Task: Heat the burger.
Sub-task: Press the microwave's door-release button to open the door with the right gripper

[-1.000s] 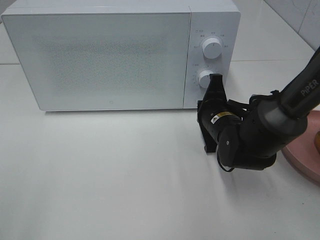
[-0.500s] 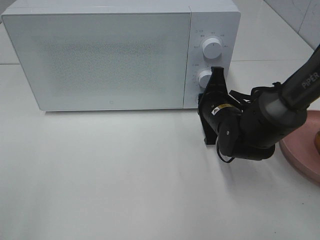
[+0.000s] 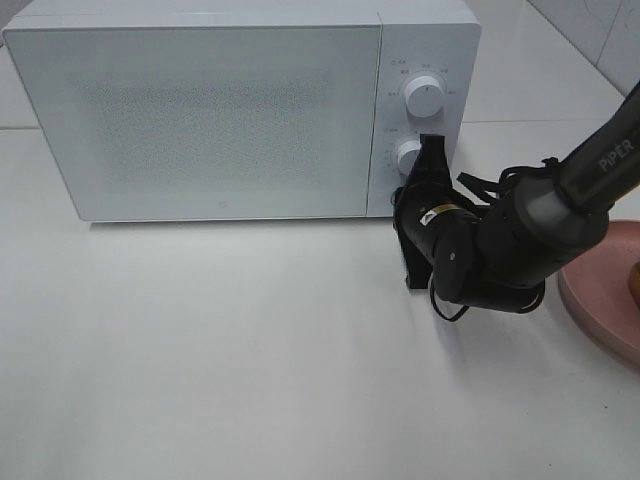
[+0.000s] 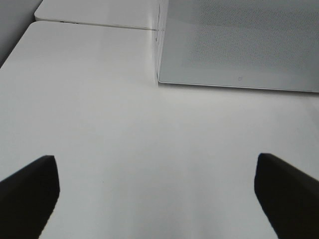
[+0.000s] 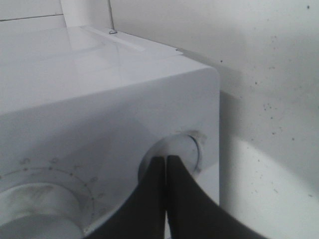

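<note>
The burger (image 3: 635, 283) shows only as a brown sliver at the right edge of the exterior view, on a pink plate (image 3: 598, 300). The white microwave (image 3: 200, 110) stands at the back with its door closed. My right gripper (image 3: 431, 150) is shut with nothing in it, and its tips are against the control panel beside the lower knob (image 3: 408, 156). In the right wrist view the closed fingertips (image 5: 166, 162) meet a round button (image 5: 179, 149) near the panel's corner. My left gripper (image 4: 159, 194) is open and empty over bare table in front of the microwave door (image 4: 239, 45).
The upper knob (image 3: 424, 96) sits above the lower one on the panel. The white table (image 3: 220, 350) stretches in front of the microwave. The right arm (image 3: 520, 240) lies between the panel and the plate.
My right gripper has edged a little closer to the control panel. The microwave door stays closed.
</note>
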Controlling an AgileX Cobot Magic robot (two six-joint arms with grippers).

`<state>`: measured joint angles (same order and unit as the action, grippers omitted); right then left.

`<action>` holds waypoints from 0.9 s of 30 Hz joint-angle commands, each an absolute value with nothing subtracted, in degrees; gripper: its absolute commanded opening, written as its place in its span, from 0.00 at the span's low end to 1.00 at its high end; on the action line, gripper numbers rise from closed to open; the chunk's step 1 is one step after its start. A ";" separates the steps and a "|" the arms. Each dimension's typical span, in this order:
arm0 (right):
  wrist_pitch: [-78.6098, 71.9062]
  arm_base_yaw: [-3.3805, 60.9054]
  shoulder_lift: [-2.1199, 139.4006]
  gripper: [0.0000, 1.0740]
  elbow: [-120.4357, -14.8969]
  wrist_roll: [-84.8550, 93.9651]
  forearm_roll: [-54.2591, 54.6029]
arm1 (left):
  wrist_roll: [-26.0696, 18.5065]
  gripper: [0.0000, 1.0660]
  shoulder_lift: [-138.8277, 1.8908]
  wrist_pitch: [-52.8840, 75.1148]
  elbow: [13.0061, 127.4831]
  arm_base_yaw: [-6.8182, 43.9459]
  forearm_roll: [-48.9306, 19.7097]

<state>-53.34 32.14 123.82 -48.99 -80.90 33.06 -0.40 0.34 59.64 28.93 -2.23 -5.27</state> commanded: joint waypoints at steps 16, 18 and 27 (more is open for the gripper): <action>-60.28 31.86 123.59 0.00 -55.35 -76.78 36.33 | 0.00 0.94 1.49 59.19 28.82 -2.35 -5.67; -61.54 31.86 123.59 0.00 -56.49 -73.97 38.85 | 0.00 0.94 1.49 59.19 28.82 -2.35 -5.67; -65.72 31.80 124.50 0.00 -61.31 -70.24 42.40 | 0.00 0.94 1.49 59.19 28.82 -2.35 -5.67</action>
<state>-49.73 33.58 125.36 -55.86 -71.73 47.73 -0.40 0.34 59.64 28.93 -2.23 -5.27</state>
